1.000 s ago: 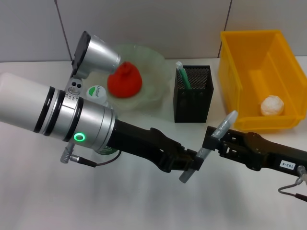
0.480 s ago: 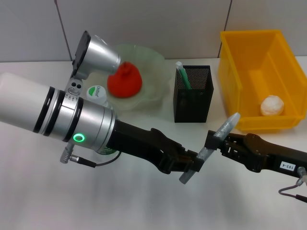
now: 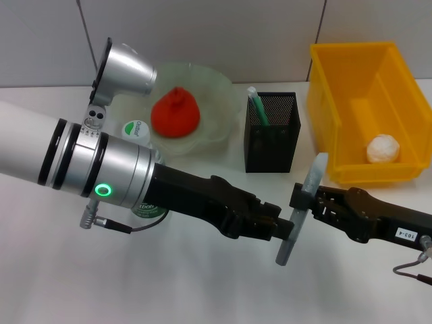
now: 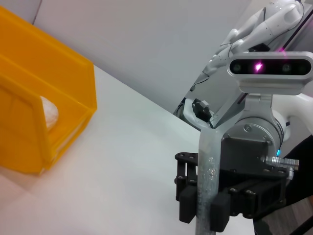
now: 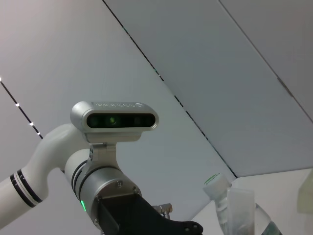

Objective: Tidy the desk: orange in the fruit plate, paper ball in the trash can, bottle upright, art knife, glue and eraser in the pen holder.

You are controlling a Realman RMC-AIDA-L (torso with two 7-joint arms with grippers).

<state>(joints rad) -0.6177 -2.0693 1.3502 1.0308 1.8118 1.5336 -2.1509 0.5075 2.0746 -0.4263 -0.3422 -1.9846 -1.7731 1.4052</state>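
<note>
Silver-glitter glue (image 3: pixel 301 206), just the one stick, hangs roughly upright between both arms, low and just right of the pen holder (image 3: pixel 273 131), one knife (image 3: pixel 257 106) already inside. Left gripper (image 3: pixel 287 229) meets its lower half, can't tell if it's clamped; right gripper (image 3: pixel 304 200) is clenched on it above the middle. One orange (image 3: pixel 175 113) in the fruit plate (image 3: pixel 217 94), one bottle (image 3: pixel 138 135), one paper ball (image 3: pixel 383 148) in the trash can (image 3: pixel 324 101).

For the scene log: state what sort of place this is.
Probably a lab mock-up of an office desk: a white table against a tiled wall, with a black mesh pen holder, a yellow trash can and a fruit plate.
</note>
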